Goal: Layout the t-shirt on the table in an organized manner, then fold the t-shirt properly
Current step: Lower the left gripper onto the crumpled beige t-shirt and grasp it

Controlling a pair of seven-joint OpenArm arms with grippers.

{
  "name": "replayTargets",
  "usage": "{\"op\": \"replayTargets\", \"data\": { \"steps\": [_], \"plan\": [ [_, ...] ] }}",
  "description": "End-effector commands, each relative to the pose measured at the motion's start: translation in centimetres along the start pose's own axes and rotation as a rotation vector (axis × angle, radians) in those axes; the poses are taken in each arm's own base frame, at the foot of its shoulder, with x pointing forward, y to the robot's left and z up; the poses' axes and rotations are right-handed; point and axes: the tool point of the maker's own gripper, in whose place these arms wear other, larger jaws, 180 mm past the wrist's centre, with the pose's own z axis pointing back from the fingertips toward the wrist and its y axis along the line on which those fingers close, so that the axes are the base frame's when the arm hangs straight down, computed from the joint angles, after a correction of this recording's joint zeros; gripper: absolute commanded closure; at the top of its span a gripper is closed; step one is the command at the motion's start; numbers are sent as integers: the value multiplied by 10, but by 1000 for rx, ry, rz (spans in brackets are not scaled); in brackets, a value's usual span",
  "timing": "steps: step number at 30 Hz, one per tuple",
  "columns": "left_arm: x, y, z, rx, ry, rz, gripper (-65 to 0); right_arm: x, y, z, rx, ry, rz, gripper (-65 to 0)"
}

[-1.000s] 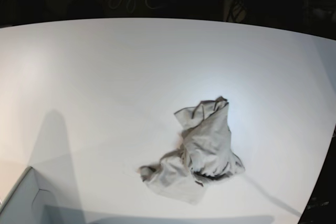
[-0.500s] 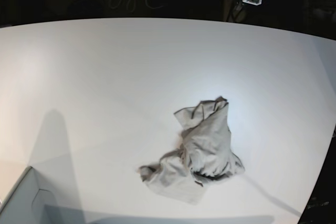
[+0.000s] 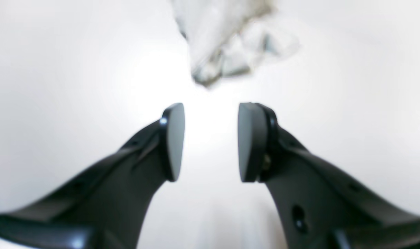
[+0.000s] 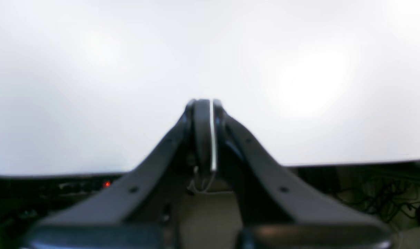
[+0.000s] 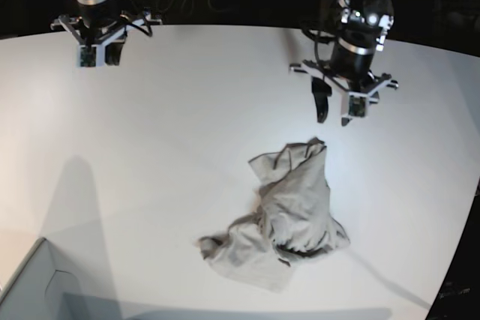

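Base view shows my left gripper [image 5: 334,110], fingers spread, poised just at twelve o'clock of the crumpled t-shirt [image 5: 289,219] on the table [image 5: 150,148], I'd say to catch its top edge, the right gripper [image 5: 97,56] pressed together far at ten o'clock, a grey box corner [image 5: 34,286] well clear.

Both my arms are out over the table [image 5: 187,110] now, where a second ago they sat at the very top edge, barely showing. My left gripper [image 5: 334,109] hangs just beyond the crumpled t-shirt [image 5: 289,215], its jaws now parted with nothing between them. My right gripper [image 5: 97,56] is farther out too, near the far edge, well apart from the shirt.
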Motion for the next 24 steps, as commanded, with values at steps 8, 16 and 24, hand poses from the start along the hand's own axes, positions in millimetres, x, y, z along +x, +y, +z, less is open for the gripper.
{"op": "replayTargets", "data": {
  "steps": [8, 16, 24],
  "plan": [
    [9, 1, -57, -124, -5, 164, -248, 13, 5, -3, 35, -19, 23, -307],
    [-8, 14, -100, -123, 67, 276, -300, 8, 14, -2, 52, -6, 1, -305],
    [-15, 16, -110, -115, 99, 287, -431, 5, 14, -2, 51, 2, 1, -305]
  ]
}}
